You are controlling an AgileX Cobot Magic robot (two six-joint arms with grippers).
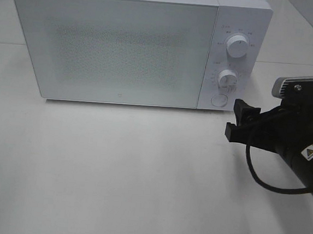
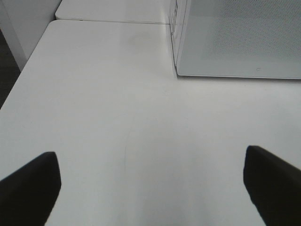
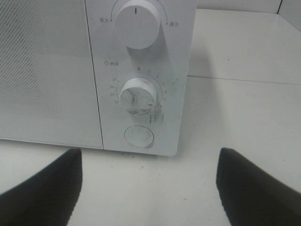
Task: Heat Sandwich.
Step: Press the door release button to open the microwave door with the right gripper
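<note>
No sandwich shows in any view. A white microwave (image 1: 119, 42) stands at the back of the table with its door closed. My right gripper (image 1: 235, 118) hovers just in front of the microwave's control panel, open with nothing between its fingers. The right wrist view looks past that gripper (image 3: 149, 188) at the lower dial (image 3: 138, 95) and the round button (image 3: 138, 137) under it. My left gripper (image 2: 150, 188) is open and empty over bare table, off the microwave's left front corner (image 2: 178, 70); the exterior view does not show it.
The upper dial (image 1: 238, 46) sits above the lower dial (image 1: 227, 78) and the round button (image 1: 219, 99). White table (image 1: 112, 179) stretches in front of the microwave. A black cable (image 1: 261, 178) loops under the right arm. The table's left edge (image 2: 19, 80) drops to dark floor.
</note>
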